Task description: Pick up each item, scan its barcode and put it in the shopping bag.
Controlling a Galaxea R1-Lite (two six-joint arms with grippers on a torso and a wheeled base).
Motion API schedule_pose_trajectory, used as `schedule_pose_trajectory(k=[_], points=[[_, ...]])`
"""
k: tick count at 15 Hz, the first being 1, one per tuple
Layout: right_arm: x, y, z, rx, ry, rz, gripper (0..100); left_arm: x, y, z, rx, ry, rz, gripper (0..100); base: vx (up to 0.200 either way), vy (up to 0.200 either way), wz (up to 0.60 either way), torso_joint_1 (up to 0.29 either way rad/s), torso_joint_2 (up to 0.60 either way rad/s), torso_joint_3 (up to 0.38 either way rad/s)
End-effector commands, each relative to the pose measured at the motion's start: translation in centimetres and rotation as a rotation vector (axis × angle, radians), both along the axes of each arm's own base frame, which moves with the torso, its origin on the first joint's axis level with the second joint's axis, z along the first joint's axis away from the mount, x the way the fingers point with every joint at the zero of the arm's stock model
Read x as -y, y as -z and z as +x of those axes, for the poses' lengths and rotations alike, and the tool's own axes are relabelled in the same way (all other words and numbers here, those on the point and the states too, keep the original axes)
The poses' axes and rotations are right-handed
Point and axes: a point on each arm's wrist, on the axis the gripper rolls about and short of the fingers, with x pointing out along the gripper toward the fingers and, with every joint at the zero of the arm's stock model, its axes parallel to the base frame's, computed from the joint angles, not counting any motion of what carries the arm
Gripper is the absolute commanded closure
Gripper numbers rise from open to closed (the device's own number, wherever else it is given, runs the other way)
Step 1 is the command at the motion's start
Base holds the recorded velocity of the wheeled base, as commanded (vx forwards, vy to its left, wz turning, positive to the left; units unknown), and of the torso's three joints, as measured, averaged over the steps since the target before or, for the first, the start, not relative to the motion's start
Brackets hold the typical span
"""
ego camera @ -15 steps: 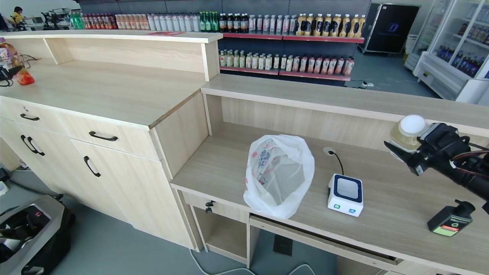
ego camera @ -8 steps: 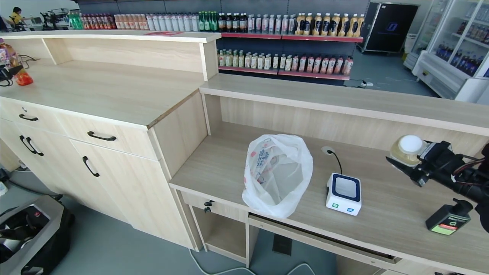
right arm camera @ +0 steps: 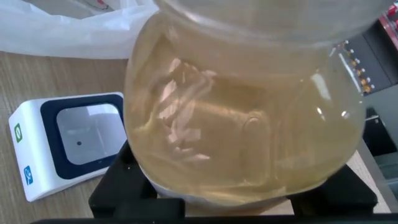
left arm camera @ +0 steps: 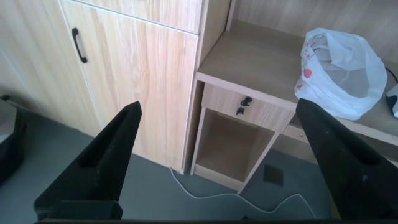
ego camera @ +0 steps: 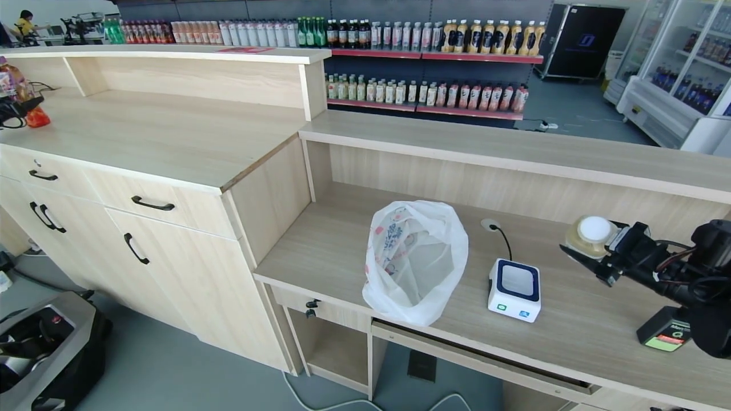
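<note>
Above the tabletop (ego camera: 571,328), the right gripper (ego camera: 589,251) clamps a clear white-lidded jar of yellowish liquid (ego camera: 594,231): likely heavy, slick, breakable, best held mid-body.

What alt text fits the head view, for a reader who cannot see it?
The right tool holds a white-capped jar of pale yellow liquid above the counter, to the right of a white scanner. An open white shopping bag stands left of the scanner, and a dark pump bottle sits near the counter's front right.

Scanner (ego camera: 515,290) stands between right claw (ego camera: 583,246) and shopping bag (ego camera: 416,262); bag mouth open
</note>
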Motion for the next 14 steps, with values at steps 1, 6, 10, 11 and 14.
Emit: schedule_pose_trajectory(k=[1,6,10,11,14], points=[[-0.5,1.0,0.5,-0.012,-0.029,0.004,100,0.0,0.0,0.0,0.001,-0.001,-0.001,0,0.000,0.000,0.00,0.000,0.00,0.000],[-0.8,2.1,0.8,0.002,-0.044,-0.034,100,0.0,0.0,0.0,0.001,0.000,-0.001,0,0.000,0.000,0.00,0.000,0.00,0.000],[-0.8,2.7,0.9,-0.003,-0.049,-0.052,100,0.0,0.0,0.0,0.001,0.000,-0.001,0,0.000,0.000,0.00,0.000,0.00,0.000],[-0.9,2.7,0.9,-0.002,-0.051,-0.055,100,0.0,0.0,0.0,0.001,0.000,-0.001,0,0.000,0.000,0.00,0.000,0.00,0.000],[-1.1,3.1,1.2,-0.007,-0.059,-0.054,100,0.0,0.0,0.0,0.001,0.000,-0.001,0,0.000,0.000,0.00,0.000,0.00,0.000]])
